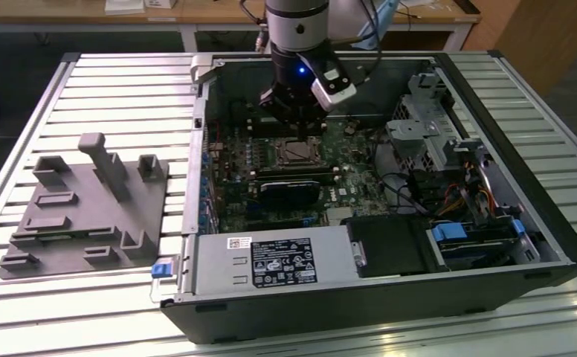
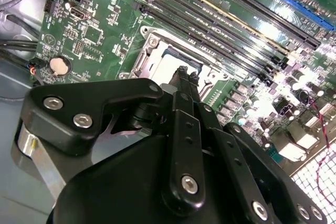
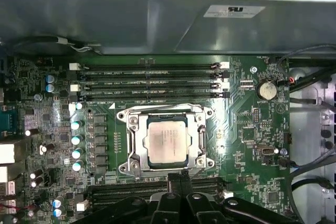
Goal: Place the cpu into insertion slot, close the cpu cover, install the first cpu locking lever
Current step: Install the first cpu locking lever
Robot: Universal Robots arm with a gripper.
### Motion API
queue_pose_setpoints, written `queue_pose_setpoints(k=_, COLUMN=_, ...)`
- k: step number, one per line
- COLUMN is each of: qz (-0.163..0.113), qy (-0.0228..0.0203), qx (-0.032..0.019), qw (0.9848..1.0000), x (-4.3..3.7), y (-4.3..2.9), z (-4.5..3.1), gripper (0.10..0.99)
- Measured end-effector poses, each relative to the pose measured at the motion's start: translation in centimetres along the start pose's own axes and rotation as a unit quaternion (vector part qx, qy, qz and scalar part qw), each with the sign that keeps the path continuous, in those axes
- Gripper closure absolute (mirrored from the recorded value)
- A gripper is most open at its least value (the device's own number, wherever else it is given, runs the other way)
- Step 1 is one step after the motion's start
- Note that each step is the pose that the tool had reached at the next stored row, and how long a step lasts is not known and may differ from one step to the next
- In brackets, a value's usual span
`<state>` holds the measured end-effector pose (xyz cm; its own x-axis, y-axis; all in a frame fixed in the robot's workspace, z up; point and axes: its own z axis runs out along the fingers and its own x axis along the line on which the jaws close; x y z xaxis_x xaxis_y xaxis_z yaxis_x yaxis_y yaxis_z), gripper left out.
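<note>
Closest to our wrist cameras, our gripper [image 3: 181,182] hangs just above the motherboard [image 3: 247,124], its black fingers [image 2: 185,85] drawn together to a narrow tip and pinching nothing that we can see. Directly beyond that tip lies the insertion slot [image 3: 137,135], and the cpu [image 3: 167,141] already sits flat inside it, its pale metal face turned up in both wrist views. Around the chip we see the cpu cover [image 3: 200,136], a silvery frame that seems to lie down over the chip's edges, though we cannot tell whether it is fully seated. So we judge the placing done and the cover probably lowered; whether the first locking lever is hooked we cannot make out, and we take it as the part left. Farther off, the memory slots [image 3: 152,83] run past the socket. In the exterior view, the open computer case [image 1: 526,223] rests on the slatted surface [image 1: 120,97], with a grey fixture [image 1: 85,216] well apart towards the exterior view's left.
</note>
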<state>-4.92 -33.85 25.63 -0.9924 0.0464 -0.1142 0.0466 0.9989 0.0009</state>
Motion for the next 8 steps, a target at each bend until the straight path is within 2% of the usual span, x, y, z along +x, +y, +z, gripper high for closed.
queue_pose_setpoints(k=8, qz=0.001, qy=0.0003, qx=-0.0064, qw=1.0, x=-0.05, y=-1.24, z=0.1, gripper=0.98)
